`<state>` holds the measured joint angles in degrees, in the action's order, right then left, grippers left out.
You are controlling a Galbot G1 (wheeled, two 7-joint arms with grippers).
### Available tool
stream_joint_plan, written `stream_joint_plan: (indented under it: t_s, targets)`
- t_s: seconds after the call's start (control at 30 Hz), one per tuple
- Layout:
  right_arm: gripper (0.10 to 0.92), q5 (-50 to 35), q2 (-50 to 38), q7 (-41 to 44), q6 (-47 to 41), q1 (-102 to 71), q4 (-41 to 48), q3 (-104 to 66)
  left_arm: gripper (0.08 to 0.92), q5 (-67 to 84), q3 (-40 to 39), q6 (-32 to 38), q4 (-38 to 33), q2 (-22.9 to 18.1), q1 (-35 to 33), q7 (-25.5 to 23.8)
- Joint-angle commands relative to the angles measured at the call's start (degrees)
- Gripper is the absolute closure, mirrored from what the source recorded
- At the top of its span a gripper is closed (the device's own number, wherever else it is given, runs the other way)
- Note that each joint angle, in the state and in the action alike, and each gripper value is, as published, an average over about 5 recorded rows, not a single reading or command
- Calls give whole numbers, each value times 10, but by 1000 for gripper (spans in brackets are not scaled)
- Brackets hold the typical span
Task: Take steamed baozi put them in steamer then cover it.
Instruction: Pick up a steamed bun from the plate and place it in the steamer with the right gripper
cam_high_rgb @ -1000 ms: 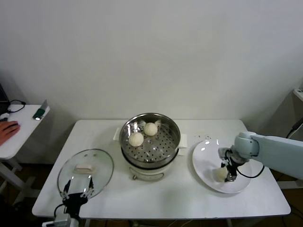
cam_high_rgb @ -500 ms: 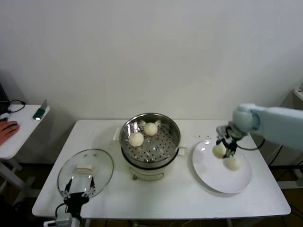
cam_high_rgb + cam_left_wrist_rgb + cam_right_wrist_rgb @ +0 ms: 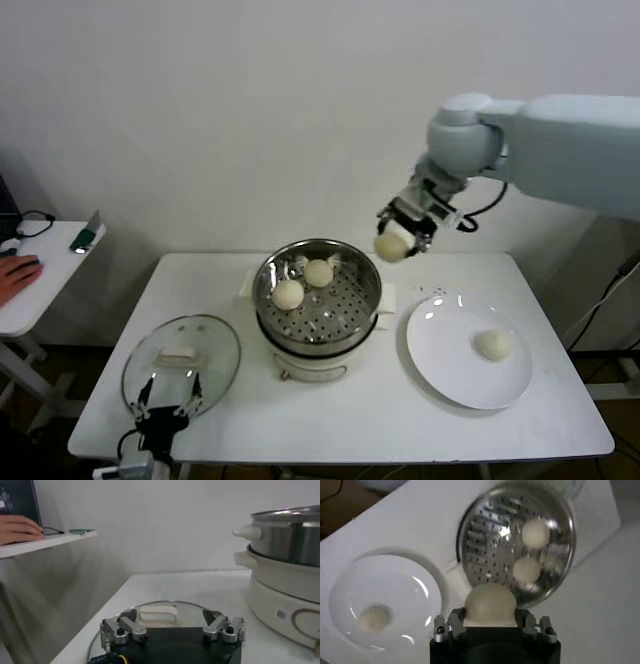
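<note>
Since a second ago the right claw (image 3: pixel 402 238) has risen from the white plate (image 3: pixel 440 365) and travelled left; it is now hanging high in the air, just right of the steamer's (image 3: pixel 368 275) far right rim, and it is closing on one bun (image 3: pixel 391 244), which is sitting between its fingers.

Four steamed baozi are showing in all. Two of them (image 3: pixel 318 272) (image 3: pixel 287 293) are lying on the perforated floor of the steamer, one toward the far side and one a little nearer and more to the left, close together. One (image 3: pixel 492 344) is resting on the right part of the plate, and the fourth is the one that is being carried.

One steamer is standing in the middle of the counter (image 3: pixel 560 420), on its cream-white pot base (image 3: pixel 310 365). One plate is lying to the right of it, near but apart.

One cover (image 3: pixel 181 362) is lying flat on the counter at the near left, with its handle (image 3: pixel 179 354) pointing up; the long axis of the handle is running left to right. The left claw (image 3: pixel 166 402) is waiting at the near edge of the cover with its fingers spread wide, holding nothing.
</note>
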<state>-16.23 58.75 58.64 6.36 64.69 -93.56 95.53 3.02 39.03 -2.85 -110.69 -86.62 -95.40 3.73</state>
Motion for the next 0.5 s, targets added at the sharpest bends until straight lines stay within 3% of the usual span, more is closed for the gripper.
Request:
stream_joint_plan:
  t_s: [0.03, 0.23, 0.5]
  targets:
    - [372, 111, 119, -20, 82, -45, -90, -18, 177, 2, 5, 4, -1, 1, -5, 2]
    - [372, 204, 128, -43, 79, -144, -54, -15, 177, 3, 6, 5, -1, -1, -7, 5]
    - [372, 261, 135, -65, 69, -213, 1, -27, 177, 4, 9, 4, 0, -1, -8, 6]
